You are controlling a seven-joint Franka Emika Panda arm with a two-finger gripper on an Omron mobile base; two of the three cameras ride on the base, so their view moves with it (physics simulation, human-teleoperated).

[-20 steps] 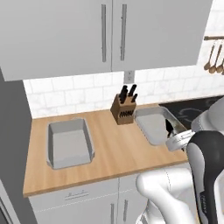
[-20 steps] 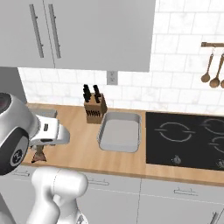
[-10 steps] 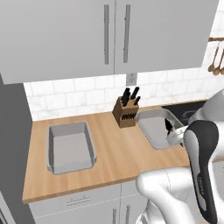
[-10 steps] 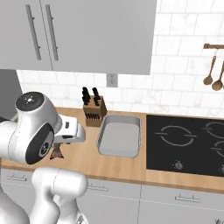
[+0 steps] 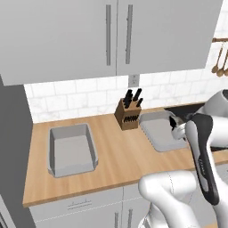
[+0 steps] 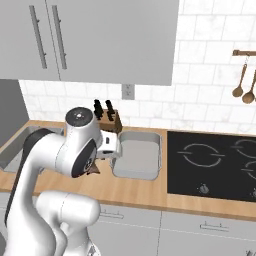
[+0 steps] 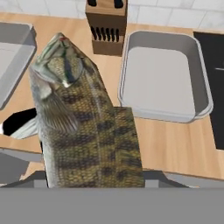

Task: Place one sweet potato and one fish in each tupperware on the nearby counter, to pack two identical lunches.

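The worktop (image 5: pixel 116 147) carried both grey tupperware containers, one well left of the knife block (image 5: pixel 129 115) and one just right of it (image 7: pixel 164 74); both lay empty. Since a second earlier the base had shifted and the arm had swung over toward the right-hand container. The end effector (image 5: pixel 176 127) was closed on the fish (image 7: pixel 83 122), head pointing out beside the knife block. My judgement: the fish was nearly ready to lower in.

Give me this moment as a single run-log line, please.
gripper: shut on fish | position: above counter | both tupperware: empty | next, likely: drop fish in one
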